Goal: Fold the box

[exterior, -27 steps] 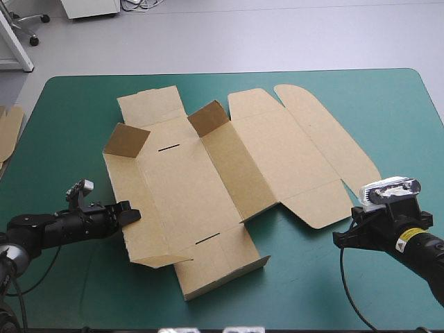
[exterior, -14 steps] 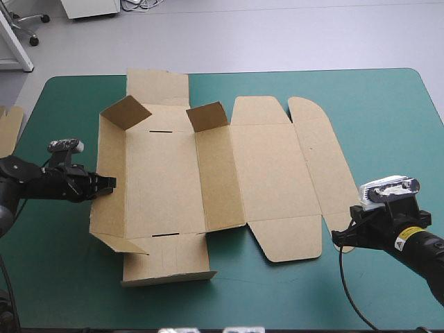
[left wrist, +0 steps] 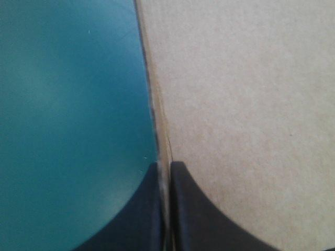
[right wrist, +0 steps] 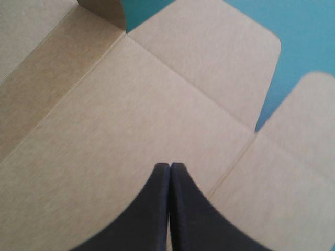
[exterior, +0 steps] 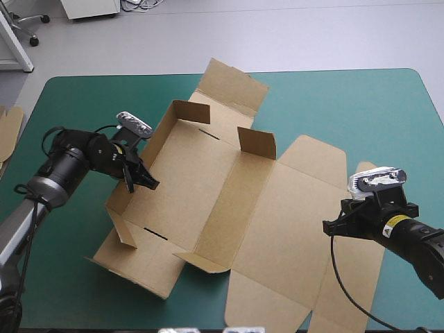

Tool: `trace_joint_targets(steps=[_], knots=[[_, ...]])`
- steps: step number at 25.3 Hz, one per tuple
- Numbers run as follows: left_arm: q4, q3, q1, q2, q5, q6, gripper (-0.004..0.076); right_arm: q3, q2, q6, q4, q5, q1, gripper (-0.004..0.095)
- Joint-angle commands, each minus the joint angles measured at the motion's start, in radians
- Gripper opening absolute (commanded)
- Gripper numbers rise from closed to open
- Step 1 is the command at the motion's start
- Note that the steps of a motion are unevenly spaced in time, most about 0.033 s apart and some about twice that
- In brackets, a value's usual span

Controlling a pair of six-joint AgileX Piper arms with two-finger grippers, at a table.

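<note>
Spread box (exterior: 208,173) on the surface (exterior: 69,111).
The left end effector (exterior: 148,184) grips its raised side wall (exterior: 163,128); the right end effector (exterior: 327,227), clenched empty, hangs over the flat lid (exterior: 298,208).

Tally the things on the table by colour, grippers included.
Brown: 2, the box and the spare board at the left edge of the table.
Black: 2, the left gripper and the right gripper.
Total: 4.

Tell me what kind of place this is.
Probably a robot test bench: a table with a teal-green cover, a cut brown board box lying partly folded on it, the black-finned left gripper shut on one wall, and spare brown board at the table's left edge.
</note>
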Motion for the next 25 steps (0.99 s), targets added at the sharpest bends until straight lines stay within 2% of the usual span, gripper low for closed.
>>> trace_joint_targets(steps=[1,4,9,13,21,25], knots=[[0.254,-0.036,-0.086,-0.032,-0.098,-0.106,-0.0014,-0.036,-0.001,0.000,0.003,-0.058,0.001,-0.0018],[0.428,-0.036,-0.120,-0.032,-0.158,-0.189,-0.0014,-0.036,-0.001,0.000,0.003,-0.049,0.001,-0.0018],[0.495,-0.135,-0.122,-0.027,-0.239,-0.173,-0.0014,-0.036,-0.002,0.004,0.005,-0.031,0.001,-0.0018],[0.492,-0.237,-0.212,0.003,-0.203,-0.118,-0.0014,-0.036,-0.002,0.004,0.005,-0.031,0.001,-0.0018],[0.565,-0.234,-0.458,0.026,-0.155,-0.065,-0.0014,-0.036,-0.007,0.004,0.005,-0.007,0.001,-0.0018],[0.622,-0.210,-0.503,0.020,-0.153,-0.077,-0.0014,-0.036,-0.018,0.004,0.007,0.000,0.001,-0.0018]])
